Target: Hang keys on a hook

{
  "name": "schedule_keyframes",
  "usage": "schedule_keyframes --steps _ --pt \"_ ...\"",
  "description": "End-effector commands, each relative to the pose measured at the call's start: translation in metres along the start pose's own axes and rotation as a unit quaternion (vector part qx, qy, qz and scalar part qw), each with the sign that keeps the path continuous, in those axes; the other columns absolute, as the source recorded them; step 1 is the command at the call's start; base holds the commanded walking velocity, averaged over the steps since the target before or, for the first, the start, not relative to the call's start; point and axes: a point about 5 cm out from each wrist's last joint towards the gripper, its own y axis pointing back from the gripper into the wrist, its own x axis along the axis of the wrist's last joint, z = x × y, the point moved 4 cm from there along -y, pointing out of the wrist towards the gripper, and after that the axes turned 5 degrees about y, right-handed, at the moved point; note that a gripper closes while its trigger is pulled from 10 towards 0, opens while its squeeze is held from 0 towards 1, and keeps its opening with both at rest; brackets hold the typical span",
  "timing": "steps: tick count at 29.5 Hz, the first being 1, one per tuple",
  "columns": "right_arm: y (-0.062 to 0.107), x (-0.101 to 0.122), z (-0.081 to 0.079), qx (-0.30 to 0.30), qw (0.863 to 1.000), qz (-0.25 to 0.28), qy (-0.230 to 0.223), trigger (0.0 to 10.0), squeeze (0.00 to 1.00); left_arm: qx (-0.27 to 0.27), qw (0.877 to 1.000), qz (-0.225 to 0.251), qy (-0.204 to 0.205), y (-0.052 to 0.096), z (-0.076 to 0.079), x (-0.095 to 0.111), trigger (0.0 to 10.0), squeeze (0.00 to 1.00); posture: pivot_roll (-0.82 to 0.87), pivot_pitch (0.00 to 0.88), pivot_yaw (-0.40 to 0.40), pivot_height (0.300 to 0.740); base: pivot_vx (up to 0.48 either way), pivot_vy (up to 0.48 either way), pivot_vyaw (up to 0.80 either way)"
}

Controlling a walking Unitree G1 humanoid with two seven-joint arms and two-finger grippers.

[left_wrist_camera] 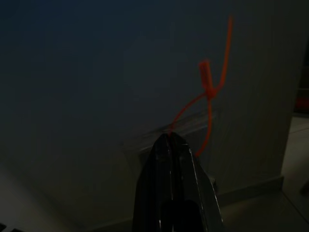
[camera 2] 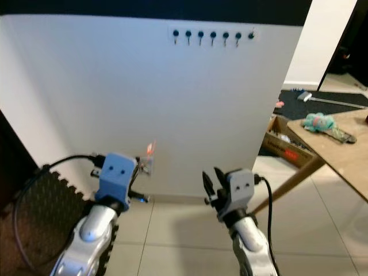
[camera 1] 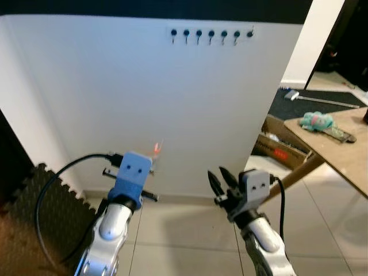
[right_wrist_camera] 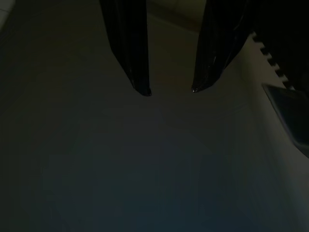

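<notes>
A row of several dark hooks (camera 1: 211,34) runs high along the white panel (camera 1: 144,86) in front of me. My left gripper (left_wrist_camera: 170,140) is raised low before the panel, far below the hooks and to their left. It is shut on the keys' orange cord (left_wrist_camera: 210,87), which loops up from the fingertips; the orange cord (camera 1: 156,148) glows just past the blue wrist block. A faint metallic shape lies at the fingertips in the dark left wrist view. My right gripper (camera 1: 221,178) is held up beside it, open and with nothing between its fingers (right_wrist_camera: 137,72).
A wooden table (camera 1: 339,155) juts in at the right with a teal plush toy (camera 1: 317,121) on it. A cardboard box (camera 1: 282,146) sits on the floor behind the table's leg. Black foam mat (camera 1: 52,201) covers the floor at the left; pale tiles (camera 1: 184,241) lie below the grippers.
</notes>
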Motion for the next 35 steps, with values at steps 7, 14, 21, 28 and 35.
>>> schedule_keyframes --steps 7,14,21,28,35 --pt "0.007 -0.010 0.005 -0.008 1.000 -0.020 0.000 10.0 0.00 -0.010 1.000 -0.001 0.000 0.001 0.006 -0.002 10.0 0.00 0.08 0.075 -0.011 0.740 0.480 0.000 0.00" --pt "0.008 -0.011 0.004 -0.007 1.000 -0.023 -0.001 10.0 0.00 -0.010 1.000 -0.003 -0.001 0.003 0.006 -0.003 10.0 0.00 0.08 0.083 -0.011 0.740 0.480 0.000 0.00" --pt "0.009 -0.012 0.004 -0.006 1.000 -0.025 -0.002 10.0 0.00 -0.008 1.000 -0.006 -0.001 0.005 0.006 -0.004 10.0 0.00 0.09 0.090 -0.012 0.740 0.444 0.000 0.00" --pt "0.011 -0.015 0.003 -0.003 1.000 -0.030 -0.002 10.0 0.00 -0.001 1.000 -0.005 0.008 0.007 0.007 -0.004 10.0 0.00 0.09 0.095 -0.015 0.740 0.131 0.000 0.00" --pt "0.009 -0.014 0.002 -0.001 1.000 -0.030 -0.002 10.0 0.00 0.032 0.999 0.039 0.002 -0.008 0.001 0.024 10.0 0.00 0.08 0.096 -0.020 0.740 0.000 0.000 0.00"
